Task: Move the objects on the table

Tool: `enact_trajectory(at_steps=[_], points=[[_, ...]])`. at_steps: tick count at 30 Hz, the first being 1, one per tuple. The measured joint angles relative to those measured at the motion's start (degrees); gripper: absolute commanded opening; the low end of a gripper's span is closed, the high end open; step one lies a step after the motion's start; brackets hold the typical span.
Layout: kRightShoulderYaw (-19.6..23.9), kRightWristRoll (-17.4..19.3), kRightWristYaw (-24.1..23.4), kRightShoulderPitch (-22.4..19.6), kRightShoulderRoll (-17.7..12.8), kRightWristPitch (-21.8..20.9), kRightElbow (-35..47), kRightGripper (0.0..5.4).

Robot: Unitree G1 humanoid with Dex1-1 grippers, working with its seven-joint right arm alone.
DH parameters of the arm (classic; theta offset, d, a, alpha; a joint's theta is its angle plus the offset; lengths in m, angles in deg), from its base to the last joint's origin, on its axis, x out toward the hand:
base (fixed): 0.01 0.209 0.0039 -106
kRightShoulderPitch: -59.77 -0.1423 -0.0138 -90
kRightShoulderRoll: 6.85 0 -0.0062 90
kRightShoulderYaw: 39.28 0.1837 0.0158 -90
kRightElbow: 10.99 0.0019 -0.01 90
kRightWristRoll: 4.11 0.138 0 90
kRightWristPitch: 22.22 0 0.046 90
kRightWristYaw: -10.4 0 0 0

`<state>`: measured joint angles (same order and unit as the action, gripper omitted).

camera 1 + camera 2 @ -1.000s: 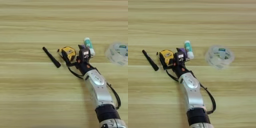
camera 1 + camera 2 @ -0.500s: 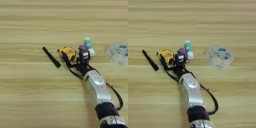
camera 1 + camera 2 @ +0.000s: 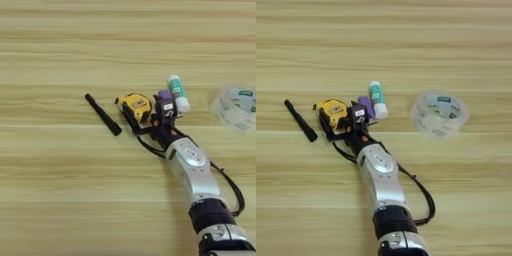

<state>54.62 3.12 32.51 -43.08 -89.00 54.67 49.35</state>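
Taking the tape measure (image 3: pixel 136 105) as landmark, the pen (image 3: pixel 102 114) is found to its left, apart from it, laid slantwise on the bench (image 3: pixel 60 190) with its lower end pointing toward the measure. The measure itself lies flat, the pincer's black left finger running along its left side.

Around the measure the pincer (image 3: pixel 161 114) is seen, reached in from the lower right on a silver forearm (image 3: pixel 192 172). Its black fingers are parted on either side of the measure, the right one by the purple block (image 3: pixel 165 95), which shows just above the fingers, beside the measure's upper right. The fingers are not clamped on anything. A black cable (image 3: pixel 421 192) is looped out from the forearm's right side.

Right of the block, touching or nearly touching it, the glue stick (image 3: pixel 178 93) is laid on its side, its cap end pointing down and right, its other end up and away from the measure. It lies just beyond the pincer's upper right.

Farthest right of the measure, well apart from the pincer, a clear tape roll (image 3: pixel 439 113) is laid flat on the bench.
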Motion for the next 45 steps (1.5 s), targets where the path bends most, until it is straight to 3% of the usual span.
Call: enact_trajectory(at_steps=[4, 16, 26, 45], points=[[-0.05, -0.18, 0.02, -0.27, 0.00, 0.04, -1.13, 5.39], [-0.10, 0.12, 1.91, -0.93, 0.01, 2.89, -2.01, 4.12], [0.04, 0.12, 2.00, -0.83, 0.02, 3.83, -1.28, 4.09], [-0.85, -0.45, 1.93, 7.46, -0.75, 7.67, 10.83, 4.09]])
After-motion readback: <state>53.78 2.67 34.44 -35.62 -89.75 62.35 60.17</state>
